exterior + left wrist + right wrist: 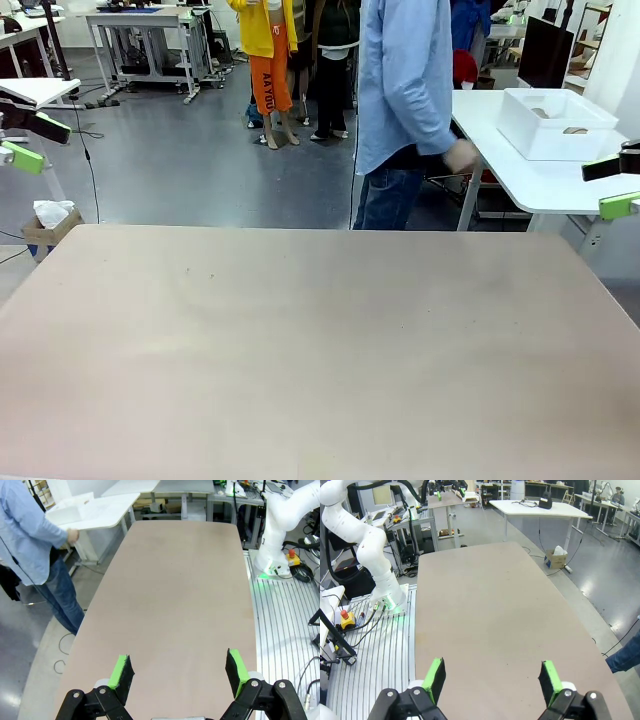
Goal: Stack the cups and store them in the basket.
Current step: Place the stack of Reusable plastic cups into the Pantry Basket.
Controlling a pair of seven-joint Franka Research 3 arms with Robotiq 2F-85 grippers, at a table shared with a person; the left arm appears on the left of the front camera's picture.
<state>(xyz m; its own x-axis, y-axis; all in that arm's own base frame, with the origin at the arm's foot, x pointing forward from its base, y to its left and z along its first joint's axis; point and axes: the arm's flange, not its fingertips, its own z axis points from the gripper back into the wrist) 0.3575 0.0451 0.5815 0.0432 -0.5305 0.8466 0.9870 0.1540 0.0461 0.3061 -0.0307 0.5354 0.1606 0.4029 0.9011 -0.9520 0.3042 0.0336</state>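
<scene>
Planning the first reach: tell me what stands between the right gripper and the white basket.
Nothing stands on a direct line between them, but the basket sits on a separate white side table, beyond the far right corner of the brown table. A floor gap separates the tables, and a person stands beside the side table. The right gripper hangs open and empty.

The front view looks low across the wide matte tan-brown rectangular table [320, 350] toward its far edge and the person in a light-blue shirt [405, 90], while both wrist views look down its length from opposite short edges, sharing that same bare tabletop.
</scene>
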